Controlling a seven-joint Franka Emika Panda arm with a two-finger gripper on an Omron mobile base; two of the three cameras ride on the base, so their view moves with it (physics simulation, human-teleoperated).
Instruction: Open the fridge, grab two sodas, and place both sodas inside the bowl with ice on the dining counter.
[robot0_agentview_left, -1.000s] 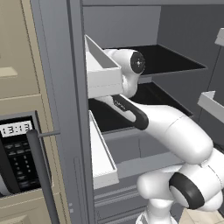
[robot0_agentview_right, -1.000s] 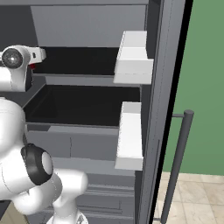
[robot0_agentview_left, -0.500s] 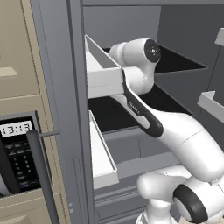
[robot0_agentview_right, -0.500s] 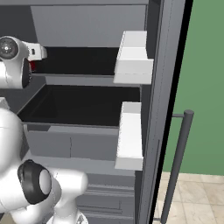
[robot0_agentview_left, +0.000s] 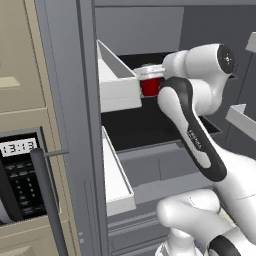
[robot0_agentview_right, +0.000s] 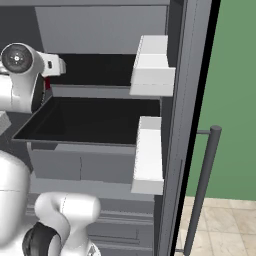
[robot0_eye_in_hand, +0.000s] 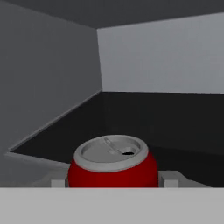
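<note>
Soda (robot0_eye_in_hand: 113, 168) sits between the jaws — open dark shelf (robot0_eye_in_hand: 175, 118) beyond.

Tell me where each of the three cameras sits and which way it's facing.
Left base view: behind the arm's left, facing the open tall grey fridge; white arm rises lower right to the small red soda can.
Right base view: behind the arm's right, same fridge; arm at left.
Hand view: on the hand, looking along the gripper at the can.
Both base views share the black shelf.

The microwave display (robot0_agentview_left: 18, 147) reads what looks like "13:13"; arm lettering too small to read
</note>
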